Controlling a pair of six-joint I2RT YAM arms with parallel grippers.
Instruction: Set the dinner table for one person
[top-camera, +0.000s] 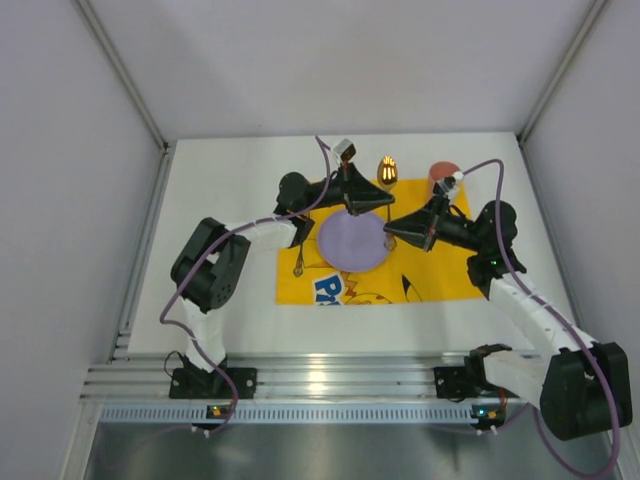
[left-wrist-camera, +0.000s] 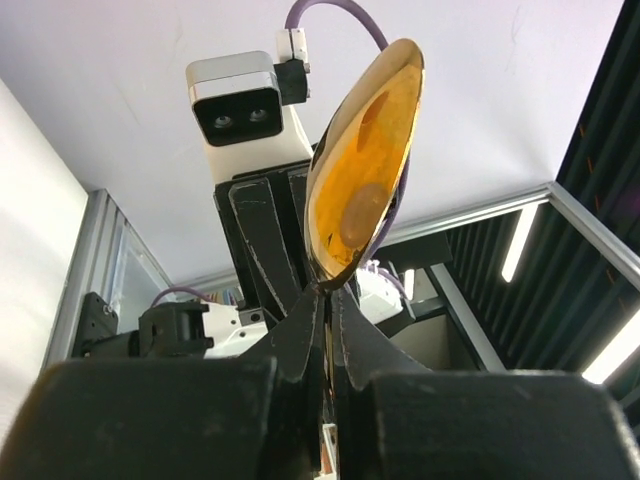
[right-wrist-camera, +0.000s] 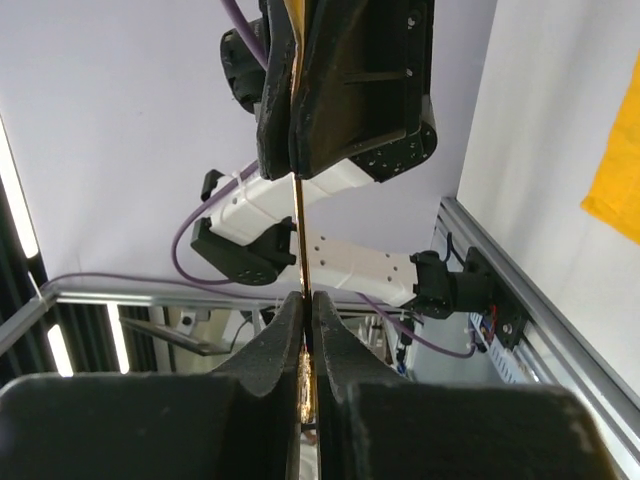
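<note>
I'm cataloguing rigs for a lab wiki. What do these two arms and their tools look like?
The left arm and right arm have white links between black joints, each trailed by a purple cable. The left tool and right tool have matte black wedge fingers; a white camera box tops the wrist.

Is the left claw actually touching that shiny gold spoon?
Touching. Left wrist view: the left gripper's fingers pinch the gold spoon just below its bowl.
</note>
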